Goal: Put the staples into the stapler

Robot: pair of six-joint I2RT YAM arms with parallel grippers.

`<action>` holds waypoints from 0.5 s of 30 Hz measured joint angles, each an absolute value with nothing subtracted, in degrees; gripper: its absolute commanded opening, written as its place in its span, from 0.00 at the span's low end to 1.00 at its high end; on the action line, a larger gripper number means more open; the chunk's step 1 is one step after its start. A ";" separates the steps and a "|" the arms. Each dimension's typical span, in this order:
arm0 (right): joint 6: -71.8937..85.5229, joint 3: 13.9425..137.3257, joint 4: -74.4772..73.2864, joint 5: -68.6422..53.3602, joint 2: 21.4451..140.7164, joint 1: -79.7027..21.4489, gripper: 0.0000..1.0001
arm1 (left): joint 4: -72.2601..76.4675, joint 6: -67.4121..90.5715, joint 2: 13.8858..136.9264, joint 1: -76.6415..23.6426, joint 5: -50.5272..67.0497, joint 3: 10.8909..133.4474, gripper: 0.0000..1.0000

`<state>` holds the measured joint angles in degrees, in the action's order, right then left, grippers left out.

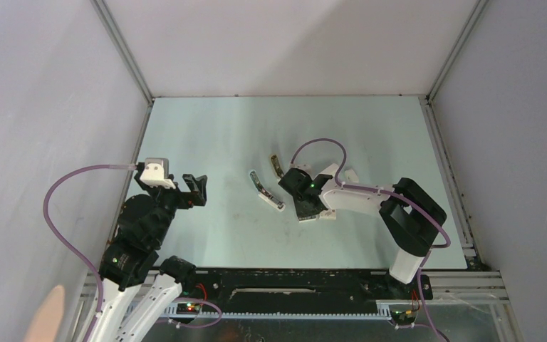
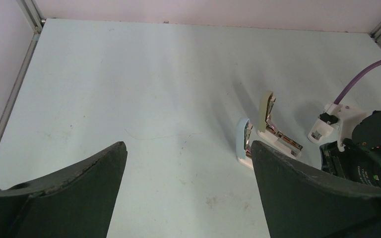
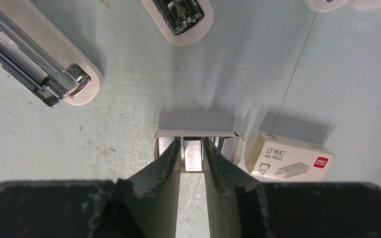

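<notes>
Pale green tabletop [image 1: 206, 128], overhead view. At mid-table the right gripper [image 1: 305, 208] is down at the surface. The left gripper [image 1: 196, 187] hangs well apart from it, fingers spread wide and holding nothing. A pale stapler [image 1: 265, 192] and a yellowish stapler [image 1: 276, 165], both hinged open, lie between the two grippers, much nearer the right one. What sits under the right wrist is hidden from this angle.

Left wrist view. Jaws stand wide apart over bare table. Both staplers lie ahead and to the right of this hand, well apart from it.

Right wrist view. The fingers are narrowly apart and straddle the staples [image 3: 192, 159], one strip lying in an open tray [image 3: 196, 133].
- Strip axis: the long axis runs straight out from the hand, parallel to the fingers, so the jaws close across its width.
- Grip: only thin slivers show on either side of the strip. I cannot tell whether it is pinched.
- Neighbours: a printed white box [image 3: 290, 161] sits just right of the fingers. An open-magazine stapler [image 3: 34, 54] lies ahead and to the left, its channel running diagonally toward the hand. I cannot tell which of the two staplers it is.

Judgement: the right arm is placed for the pick. The strip would need turning to line up with that channel.
</notes>
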<state>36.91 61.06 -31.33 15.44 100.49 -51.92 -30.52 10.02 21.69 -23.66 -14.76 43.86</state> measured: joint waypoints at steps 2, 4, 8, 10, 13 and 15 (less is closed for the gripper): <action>36.93 61.06 -31.62 15.00 100.49 -51.90 0.28 | -30.52 10.00 21.69 -23.66 -14.76 43.86 0.98; 37.08 61.12 -31.94 14.83 100.51 -51.90 0.29 | -30.52 10.02 21.69 -23.66 -14.76 43.86 0.98; 37.17 62.33 -33.36 14.83 101.41 -51.90 0.29 | -30.52 10.02 21.69 -23.66 -14.76 43.86 0.98; 37.34 62.81 -33.95 14.85 101.78 -51.90 0.28 | -30.52 10.02 21.69 -23.66 -14.76 43.86 0.98; 37.58 63.35 -34.52 14.83 102.15 -51.90 0.23 | -30.52 10.02 21.69 -23.66 -14.76 43.86 0.98; 37.76 63.42 -34.50 14.81 102.21 -51.90 0.20 | -30.52 10.02 21.69 -23.66 -14.76 43.86 0.98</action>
